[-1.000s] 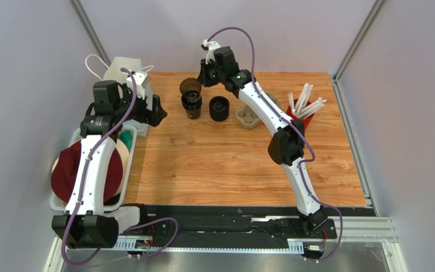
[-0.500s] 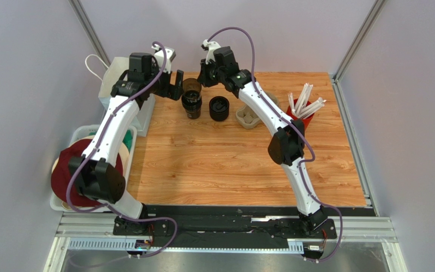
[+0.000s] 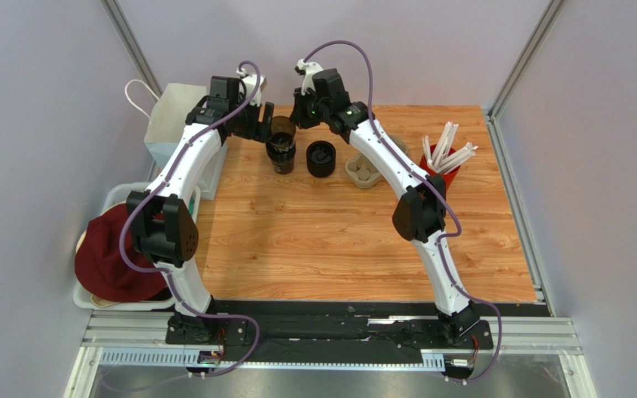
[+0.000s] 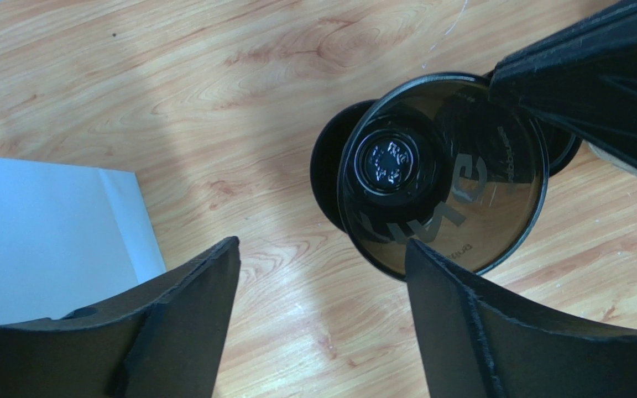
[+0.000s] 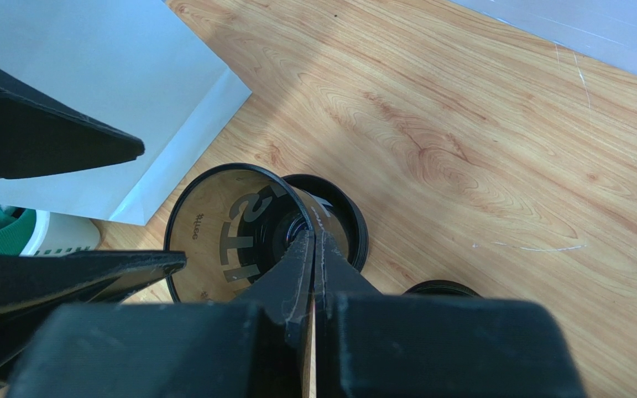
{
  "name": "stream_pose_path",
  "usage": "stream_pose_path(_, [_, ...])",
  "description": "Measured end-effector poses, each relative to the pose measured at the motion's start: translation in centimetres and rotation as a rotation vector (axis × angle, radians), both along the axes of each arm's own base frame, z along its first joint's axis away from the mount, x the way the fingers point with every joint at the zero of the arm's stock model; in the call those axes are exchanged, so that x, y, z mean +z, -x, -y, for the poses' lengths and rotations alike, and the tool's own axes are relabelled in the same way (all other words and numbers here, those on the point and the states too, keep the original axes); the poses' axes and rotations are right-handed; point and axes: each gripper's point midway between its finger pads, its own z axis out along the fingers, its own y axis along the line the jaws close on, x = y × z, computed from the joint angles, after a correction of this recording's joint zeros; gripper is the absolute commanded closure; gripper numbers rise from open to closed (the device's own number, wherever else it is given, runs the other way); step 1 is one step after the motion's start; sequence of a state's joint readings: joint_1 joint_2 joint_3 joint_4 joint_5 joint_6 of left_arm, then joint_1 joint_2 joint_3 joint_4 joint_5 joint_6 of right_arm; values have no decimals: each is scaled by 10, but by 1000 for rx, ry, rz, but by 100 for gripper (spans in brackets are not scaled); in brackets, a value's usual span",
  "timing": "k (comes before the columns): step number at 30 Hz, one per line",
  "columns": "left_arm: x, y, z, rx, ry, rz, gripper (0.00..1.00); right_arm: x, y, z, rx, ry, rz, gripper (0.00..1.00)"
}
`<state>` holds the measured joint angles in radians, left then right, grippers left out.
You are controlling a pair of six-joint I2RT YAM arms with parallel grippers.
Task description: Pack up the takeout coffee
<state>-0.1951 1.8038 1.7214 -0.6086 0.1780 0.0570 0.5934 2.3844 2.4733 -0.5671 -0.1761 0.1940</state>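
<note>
The takeout coffee cup [image 3: 279, 127], black outside and brown inside, is open-topped and tilted above a black cup base [image 3: 280, 157] at the back of the table. My right gripper [image 3: 303, 114] is shut on its far rim, and in the right wrist view its tips [image 5: 313, 240] pinch the cup [image 5: 214, 240] wall. My left gripper [image 3: 261, 121] is open just left of the cup. In the left wrist view the cup [image 4: 455, 191] lies ahead and to the right of the gap [image 4: 322, 257], with the right fingertip [image 4: 430, 265] at its near rim.
A white paper bag [image 3: 172, 116] stands at the back left. A second low black round piece with a lid [image 3: 322, 157] sits right of the cup, then a cardboard cup carrier [image 3: 363, 172] and a red holder of white straws [image 3: 445, 157]. A bin with a maroon cap [image 3: 114, 257] is at the left edge.
My left arm swung from over the bin and bag across to the cup, and its jaws narrowed a little. The right gripper and the cup stayed where they were.
</note>
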Motion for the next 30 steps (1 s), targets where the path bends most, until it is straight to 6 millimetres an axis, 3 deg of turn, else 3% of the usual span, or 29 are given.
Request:
stream_pose_path(7, [4, -7, 6, -6, 25, 13, 36, -1, 0, 0, 0, 2, -3, 100])
stream_pose_path(16, [-3, -12, 11, -9, 45, -2, 38, -1, 1, 0, 0, 3, -4, 100])
stream_pose_path(25, [-12, -13, 14, -13, 57, -25, 65, -1, 1, 0, 1, 3, -4, 100])
stream_pose_path(30, [-10, -12, 18, -21, 68, -25, 73, -1, 1, 0, 0, 3, -4, 100])
